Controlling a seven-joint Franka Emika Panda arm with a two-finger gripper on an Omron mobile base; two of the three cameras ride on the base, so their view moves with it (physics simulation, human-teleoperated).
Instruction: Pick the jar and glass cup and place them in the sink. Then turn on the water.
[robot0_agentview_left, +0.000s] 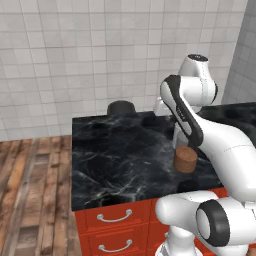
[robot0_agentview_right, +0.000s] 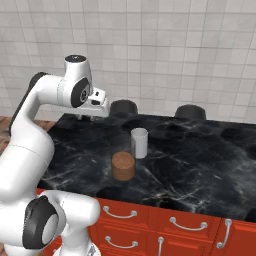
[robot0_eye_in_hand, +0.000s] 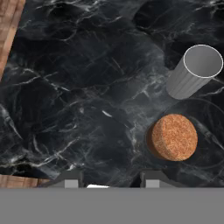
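A: Where is the gripper (robot0_eye_in_hand: 109, 180)?

B: In the hand view its two dark fingertips (robot0_eye_in_hand: 70, 178) rise at the bottom centre with a clear gap between them, spread apart and empty, above the black marble countertop (robot0_eye_in_hand: 78, 100). In the right base view the hand sits at upper left, near the counter's back left corner.

A: And the jar (robot0_eye_in_hand: 173, 137)?

B: In the hand view it stands at lower right, its round cork-coloured top facing the camera, off to the right of the fingertips and apart from them. In the right base view it is near the centre of the frame, upright on the counter.

A: The glass cup (robot0_eye_in_hand: 192, 71)?

B: Upper right of the hand view, a pale grey cylinder with an open rim, close to the jar but not touching. In the right base view it stands upright just behind and right of the jar.

A: Anything else?

B: Red drawers (robot0_agentview_right: 170, 225) with metal handles run along the bottom of the right base view, white wall tiles (robot0_agentview_right: 165, 45) fill the top, and wooden floor (robot0_agentview_left: 30, 195) shows at lower left of the left base view.
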